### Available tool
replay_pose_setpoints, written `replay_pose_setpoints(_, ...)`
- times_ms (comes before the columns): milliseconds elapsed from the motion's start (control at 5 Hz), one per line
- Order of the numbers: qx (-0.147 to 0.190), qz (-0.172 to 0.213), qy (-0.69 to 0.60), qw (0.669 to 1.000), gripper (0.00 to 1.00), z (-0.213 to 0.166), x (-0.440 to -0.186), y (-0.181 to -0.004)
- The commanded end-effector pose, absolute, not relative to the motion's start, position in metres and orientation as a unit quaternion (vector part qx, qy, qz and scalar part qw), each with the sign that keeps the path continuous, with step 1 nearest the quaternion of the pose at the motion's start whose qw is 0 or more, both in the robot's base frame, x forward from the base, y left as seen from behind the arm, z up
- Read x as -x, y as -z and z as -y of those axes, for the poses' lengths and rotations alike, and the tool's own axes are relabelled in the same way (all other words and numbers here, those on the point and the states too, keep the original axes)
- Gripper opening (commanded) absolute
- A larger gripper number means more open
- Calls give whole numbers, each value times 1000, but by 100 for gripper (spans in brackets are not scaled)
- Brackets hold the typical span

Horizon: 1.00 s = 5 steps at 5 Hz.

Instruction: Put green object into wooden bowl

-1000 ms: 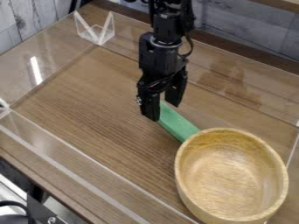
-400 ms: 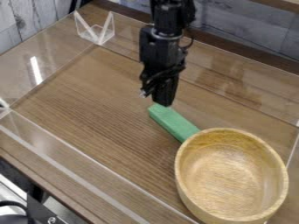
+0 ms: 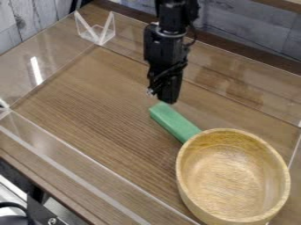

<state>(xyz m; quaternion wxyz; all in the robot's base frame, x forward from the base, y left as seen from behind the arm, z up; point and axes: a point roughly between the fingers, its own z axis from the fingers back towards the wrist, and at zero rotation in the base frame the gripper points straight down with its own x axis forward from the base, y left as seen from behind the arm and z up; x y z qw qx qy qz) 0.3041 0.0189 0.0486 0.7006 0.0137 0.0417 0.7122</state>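
The black claw (image 3: 157, 89) of the robot arm hangs over the wooden table (image 3: 94, 114), its tips pressed together, pointing down at a spot just beyond the far end of the green object (image 3: 175, 122). Nothing shows between those tips, and the green bar lies apart from them, flat on the boards (a slim, plain thing, bright against all that brown). It sits outside the wooden bowl (image 3: 233, 176), on a slant, its near end close beside the bowl's upper left rim; whether the two touch I cannot tell. The bowl stands upright in the lower right of the view, wide and round, pale tan, with its open top facing up and nothing in it. The arm itself, dark and jointed, comes down from the top edge of the view. Toward the upper left, a small clear, wire-like thing (image 3: 97, 29) stands near the table's far edge; what it is, I cannot make out. In the lower left corner, past the table's edge, there are dark, curved pieces (image 3: 17, 211), too partly shown to name.
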Motion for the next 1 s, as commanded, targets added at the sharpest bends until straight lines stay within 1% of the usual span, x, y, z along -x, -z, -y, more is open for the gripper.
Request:
replay_pose_setpoints(0, -3, -21, -723, 691, 0, -23, -305, -49)
replay_pose_setpoints(400, 2, -32, -716, 697, 0, -9, -306, -48)
replay_pose_setpoints(800, 5, -40, -686, 726, 0, 0, -309, -73)
